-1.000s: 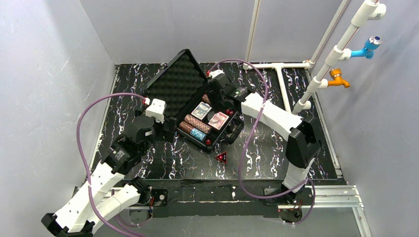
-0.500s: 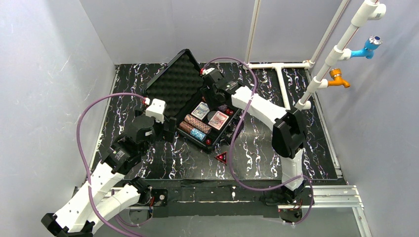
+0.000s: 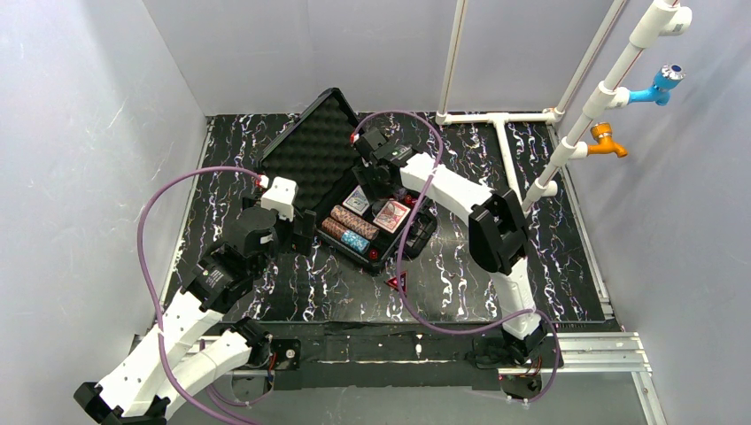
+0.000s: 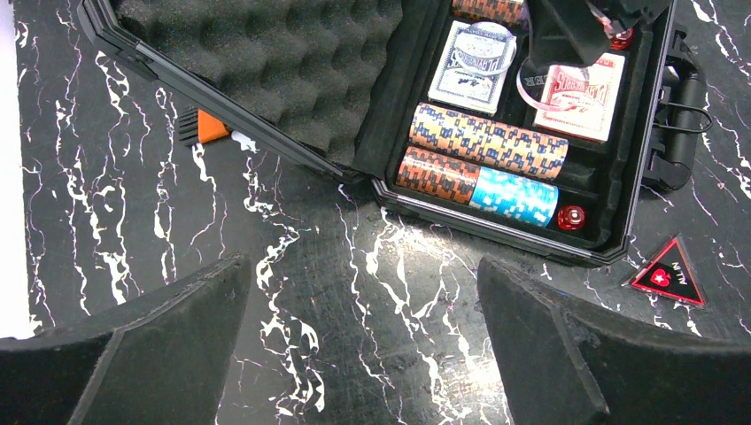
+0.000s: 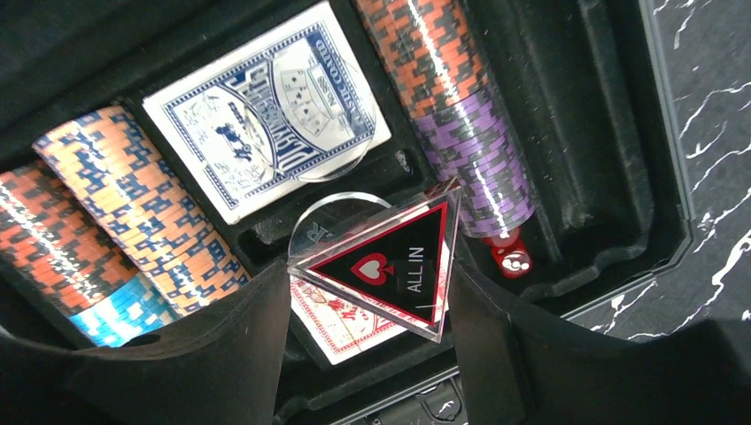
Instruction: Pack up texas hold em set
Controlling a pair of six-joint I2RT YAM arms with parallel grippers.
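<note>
The black case (image 3: 416,237) lies open mid-table, foam lid (image 3: 314,146) tilted back to the left. Its tray holds a blue deck (image 5: 266,111), a red deck (image 4: 580,88), brown-and-purple chips (image 5: 456,106), orange-blue chips (image 4: 487,142), blue chips (image 4: 514,197) and red dice (image 5: 512,259). My right gripper (image 5: 367,292) is shut on a red "ALL IN" triangular marker (image 5: 390,266), held above the red deck; it is hidden in the top view (image 3: 376,175). A second marker (image 3: 396,282) lies on the table in front of the case. My left gripper (image 4: 363,354) is open and empty, left of the case.
A white pipe frame (image 3: 500,119) stands at the back right with a blue tap (image 3: 660,84) and an orange tap (image 3: 607,137). A small orange-and-black item (image 4: 208,127) lies by the lid's edge. Purple cables loop over the case and table.
My right arm has come down over the open case, carrying the triangular marker above the decks. The left arm has not moved.
</note>
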